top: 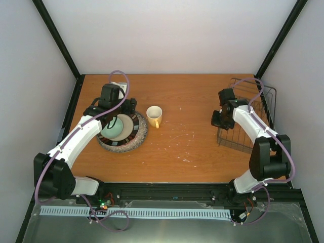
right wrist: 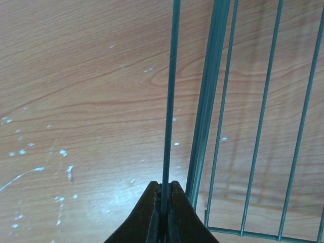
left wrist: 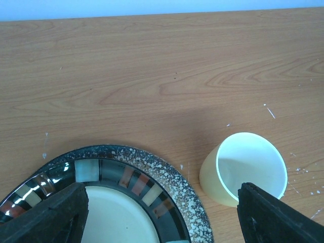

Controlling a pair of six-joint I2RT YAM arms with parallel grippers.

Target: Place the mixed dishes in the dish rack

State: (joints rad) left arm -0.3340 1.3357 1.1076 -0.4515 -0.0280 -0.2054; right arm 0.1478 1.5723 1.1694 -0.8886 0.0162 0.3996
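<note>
Over wooden tabletop (top: 192, 144), right jaws pinch a dish rack (right wrist: 206, 101) wire; left jaws gape wide above the plate (left wrist: 147, 190).

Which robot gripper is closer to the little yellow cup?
Left. The left gripper hovers over the stacked plates right beside the cup. The right gripper is far across the table, pinching a wire of the dish rack.
</note>
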